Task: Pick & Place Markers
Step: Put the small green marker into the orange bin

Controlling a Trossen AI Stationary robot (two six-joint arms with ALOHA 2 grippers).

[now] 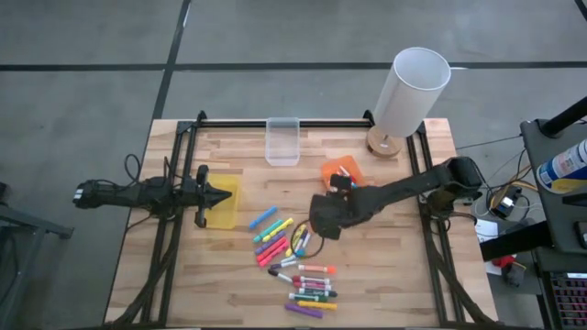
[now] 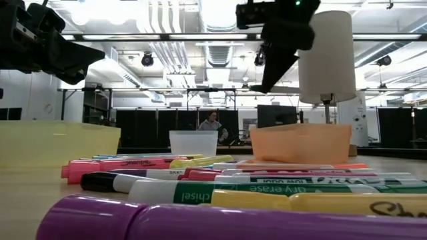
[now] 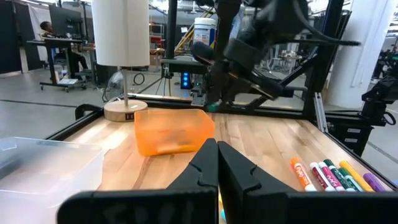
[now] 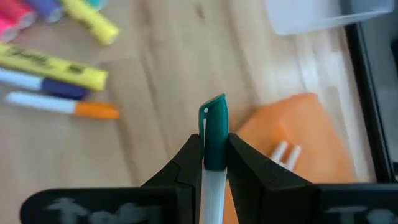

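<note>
Teal-capped marker (image 4: 214, 134) sits pinched in the right gripper (image 4: 214, 163), cap forward, carried toward the orange bin (image 4: 306, 134) at the frame's right (presumably for dropping). Left gripper (image 3: 217, 163), fingers pressed together, waits over the yellow bin (image 1: 225, 203), centre-left.

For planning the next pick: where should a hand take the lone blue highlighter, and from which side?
Grip the blue highlighter at mid-barrel, coming straight down from above, fingers across its width. It lies flat and diagonal on the table, apart from the other markers, so both long sides seem free.
</note>
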